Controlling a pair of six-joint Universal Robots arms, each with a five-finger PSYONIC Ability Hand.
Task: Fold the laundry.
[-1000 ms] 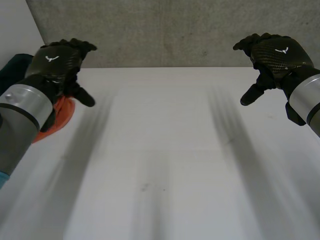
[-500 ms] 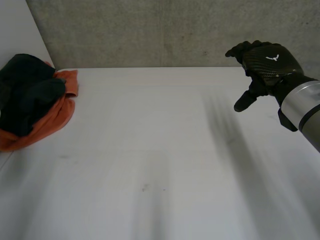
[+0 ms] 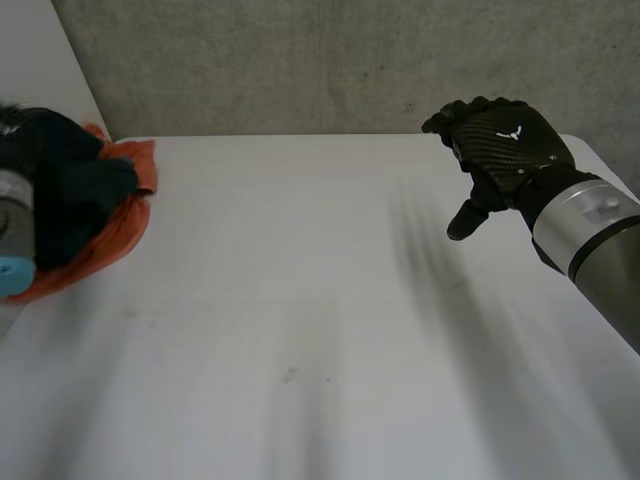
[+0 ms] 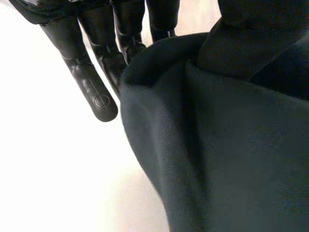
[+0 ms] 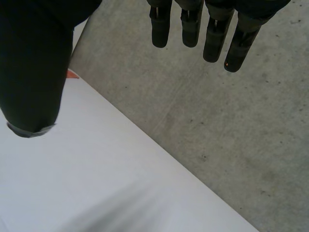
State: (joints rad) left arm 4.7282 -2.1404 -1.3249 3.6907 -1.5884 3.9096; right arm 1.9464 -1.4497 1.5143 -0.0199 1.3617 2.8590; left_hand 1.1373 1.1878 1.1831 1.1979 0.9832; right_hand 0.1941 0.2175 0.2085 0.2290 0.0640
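Head view: laundry pile (image 3: 120, 232), orange at its rim, sits bunched in the frame's upper left at the bench (image 3: 300, 320) edge; no long axis is readable. Left arm (image 3: 12, 215) reaches over it, likely to fetch a piece. Right hand (image 3: 500, 145) hovers upper right, empty.

Left wrist view: left hand (image 4: 91, 92) lies straight-fingered against dark cloth (image 4: 217, 159); whether it grips it cannot be told.

Right wrist view: fingers (image 5: 190, 26) released, probably waiting.

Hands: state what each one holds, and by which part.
Right hand holds nothing, its fingers relaxed. Left hand lies against a fold of the dark cloth; whether it grips it cannot be told.
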